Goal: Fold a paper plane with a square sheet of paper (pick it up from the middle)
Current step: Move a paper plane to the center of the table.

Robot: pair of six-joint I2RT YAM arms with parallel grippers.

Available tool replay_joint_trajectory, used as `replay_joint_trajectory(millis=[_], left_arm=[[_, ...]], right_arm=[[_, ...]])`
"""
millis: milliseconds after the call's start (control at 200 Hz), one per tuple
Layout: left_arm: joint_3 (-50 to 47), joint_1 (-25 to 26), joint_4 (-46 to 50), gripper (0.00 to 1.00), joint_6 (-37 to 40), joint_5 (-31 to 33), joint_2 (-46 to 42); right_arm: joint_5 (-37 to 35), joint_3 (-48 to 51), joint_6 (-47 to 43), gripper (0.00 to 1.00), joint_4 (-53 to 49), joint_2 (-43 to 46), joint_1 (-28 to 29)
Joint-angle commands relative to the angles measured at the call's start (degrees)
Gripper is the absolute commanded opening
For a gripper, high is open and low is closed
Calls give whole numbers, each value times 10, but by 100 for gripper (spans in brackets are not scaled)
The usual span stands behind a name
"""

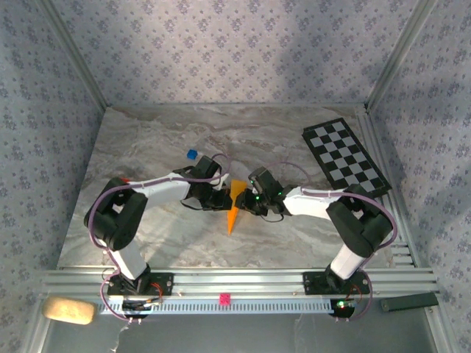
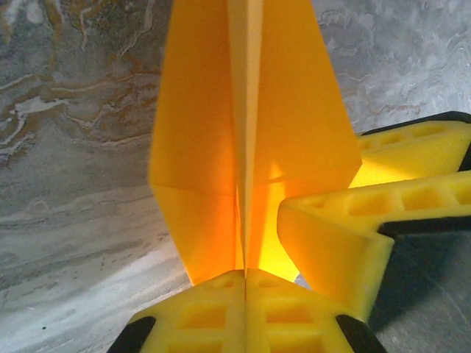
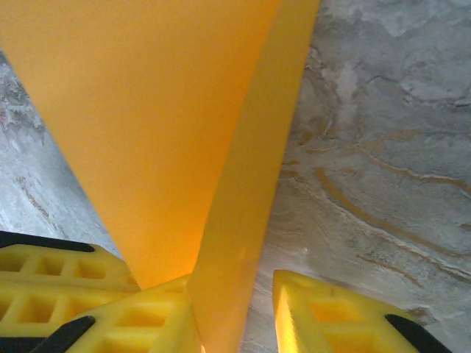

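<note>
Your left gripper is fully shut on the plane. In its wrist view the two pads meet flush, with the plane's centre fold pinched in the seam between them. From those jaws the fold runs straight ahead, standing on edge, with one wing spread to each side of it. A slanted crease crosses the left wing a little ahead of the pads.

Your right gripper has its jaws partly open. A narrow folded strip of the plane stands between them and lies against one finger. A sliver of bare table shows between the strip and the other finger, so those jaws straddle the paper without clamping it. A broad face of the plane spreads ahead of the jaws and to their left.

In the left wrist view the right gripper's fingers come in from the right of the shut jaws. The nearer finger sits just beside the left pads and in front of the right wing's edge, and the farther finger lies behind that wing.

From above, the two grippers face each other tip to tip with the plane between them. Its broad end lies beyond the jaws, and its point reaches past both of them toward the arm bases.

A blue cube sits on the table beyond the left gripper, apart from its jaws. A checkered board lies well apart from the right gripper, beyond it and to its right.
</note>
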State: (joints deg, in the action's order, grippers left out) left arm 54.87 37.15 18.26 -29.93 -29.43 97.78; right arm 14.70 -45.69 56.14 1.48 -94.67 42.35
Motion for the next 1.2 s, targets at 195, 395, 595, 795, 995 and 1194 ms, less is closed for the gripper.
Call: replay_joint_trajectory(millis=[195, 395, 595, 795, 995, 1194], left_arm=[[11, 2, 13, 0, 11, 3, -8], [13, 1, 10, 6, 10, -7, 2], [13, 2, 5, 11, 7, -15, 10], [15, 2, 0, 13, 4, -25, 18], [15, 2, -2, 15, 3, -32, 25], [17, 4, 3, 15, 4, -27, 32]], right_arm=[[3, 20, 6, 20, 4, 3, -6], [20, 27, 17, 12, 40, -11, -5], [25, 30, 20, 8, 52, -14, -6], [26, 33, 21, 7, 55, -12, -8], [29, 34, 23, 7, 57, -11, -9], [30, 36, 24, 7, 61, -12, -10]])
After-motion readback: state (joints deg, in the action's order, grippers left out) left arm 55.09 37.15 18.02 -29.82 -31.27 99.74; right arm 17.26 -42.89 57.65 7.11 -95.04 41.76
